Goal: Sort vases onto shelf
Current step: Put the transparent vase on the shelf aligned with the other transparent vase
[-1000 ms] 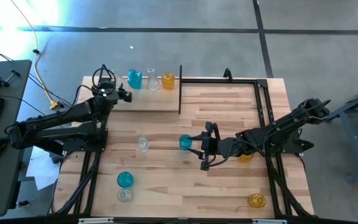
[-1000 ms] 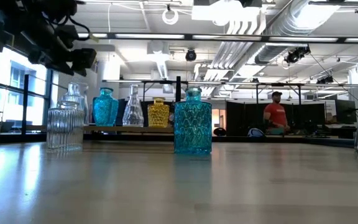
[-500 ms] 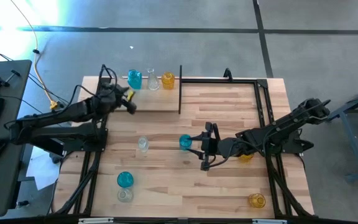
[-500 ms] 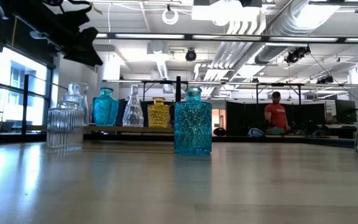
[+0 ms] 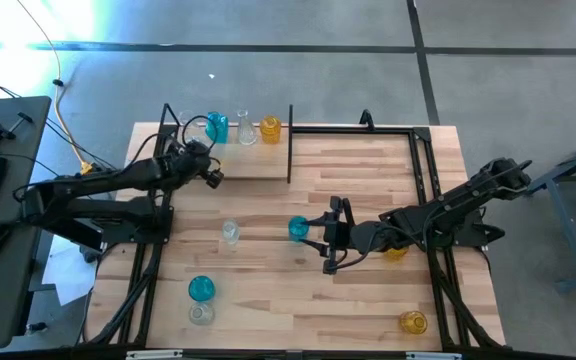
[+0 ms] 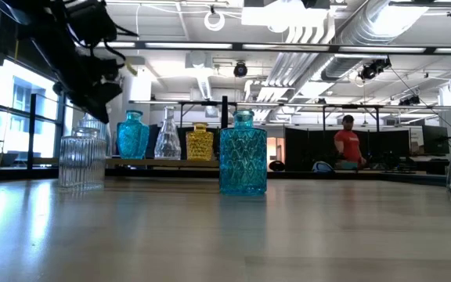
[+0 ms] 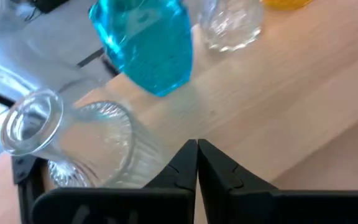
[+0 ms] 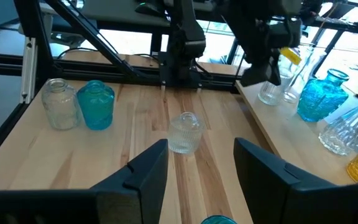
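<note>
The left tool (image 5: 211, 178), fingers closed and empty, has been drawn back from a clear ribbed vase (image 7: 82, 146) now on the shelf (image 5: 253, 165) — placement judged done. The right tool (image 5: 325, 243) is part open beside a teal vase (image 5: 297, 229) on the surface (image 5: 368, 300).

At least eleven vases are showing in all: three teal vases (image 5: 217, 126) (image 5: 298, 229) (image 5: 201, 289), three amber vases (image 5: 270, 128) (image 5: 396, 254) (image 5: 413, 322) and at least five clear vases (image 5: 196, 128) (image 5: 245, 130) (image 5: 230, 232) (image 5: 201, 313), with one shelf (image 5: 253, 162) standing among them.
</note>
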